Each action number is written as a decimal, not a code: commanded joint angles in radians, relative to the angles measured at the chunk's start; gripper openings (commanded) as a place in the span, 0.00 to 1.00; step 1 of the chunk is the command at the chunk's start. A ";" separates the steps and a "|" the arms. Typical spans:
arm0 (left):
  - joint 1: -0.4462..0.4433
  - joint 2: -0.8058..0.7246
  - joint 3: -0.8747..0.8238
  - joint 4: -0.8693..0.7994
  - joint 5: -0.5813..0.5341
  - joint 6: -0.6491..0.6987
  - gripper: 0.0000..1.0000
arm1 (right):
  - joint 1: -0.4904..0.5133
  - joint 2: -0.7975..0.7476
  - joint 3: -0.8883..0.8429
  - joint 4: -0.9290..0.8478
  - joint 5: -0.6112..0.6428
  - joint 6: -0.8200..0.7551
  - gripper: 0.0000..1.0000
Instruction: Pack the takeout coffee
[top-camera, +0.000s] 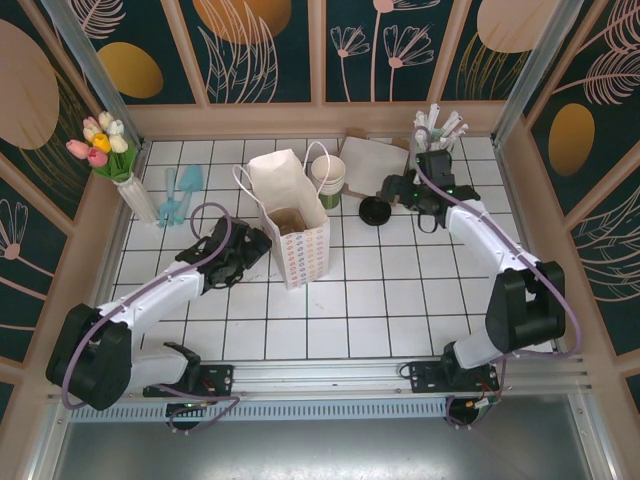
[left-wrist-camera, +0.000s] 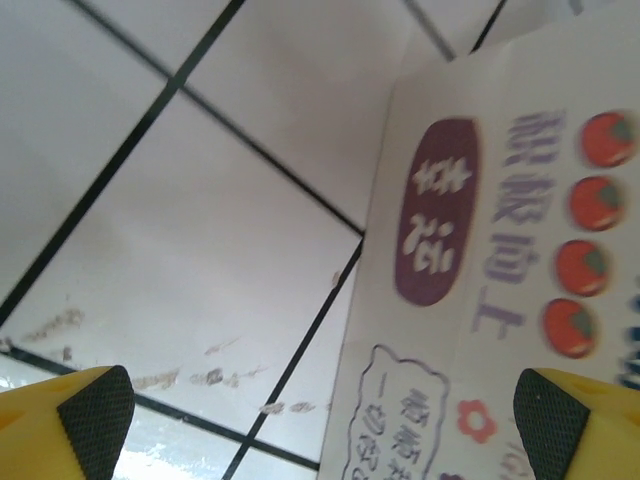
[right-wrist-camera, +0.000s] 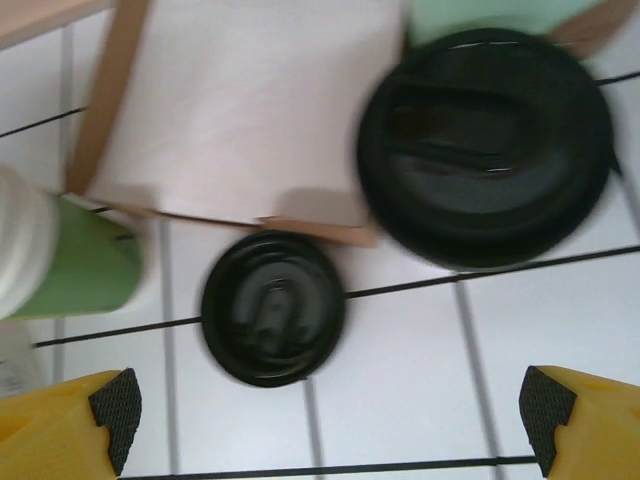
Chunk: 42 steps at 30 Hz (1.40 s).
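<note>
The takeout coffee (right-wrist-camera: 485, 145) appears from above as a large black round top, close under my right wrist; its cup body is hidden beneath the top. A smaller loose black lid (right-wrist-camera: 272, 308) (top-camera: 375, 210) lies flat on the tiles to its left. My right gripper (right-wrist-camera: 330, 415) (top-camera: 405, 192) hangs open above the tiles just short of both, holding nothing. The white paper bag (top-camera: 290, 225) stands open mid-table. My left gripper (left-wrist-camera: 315, 415) (top-camera: 255, 243) is open against the printed side of the bag (left-wrist-camera: 500, 250), near its lower left edge.
A stack of cream-white cups (top-camera: 328, 175) with a green cup (right-wrist-camera: 90, 270) stands right of the bag. Paper sheets (right-wrist-camera: 250, 110) (top-camera: 375, 160) lie behind the lids. A cup of wrapped straws (top-camera: 437, 130) is at the back right, and a tulip vase (top-camera: 125, 175) at the back left.
</note>
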 joint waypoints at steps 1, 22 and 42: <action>0.006 -0.065 0.064 -0.029 -0.147 0.105 0.99 | -0.057 0.029 0.021 -0.049 0.032 -0.086 0.99; 0.105 -0.306 0.054 0.088 -0.403 0.234 0.99 | -0.141 0.312 0.255 -0.042 -0.092 -0.205 0.99; 0.105 -0.323 0.052 0.089 -0.396 0.244 0.99 | -0.149 0.429 0.354 -0.095 -0.059 -0.221 0.99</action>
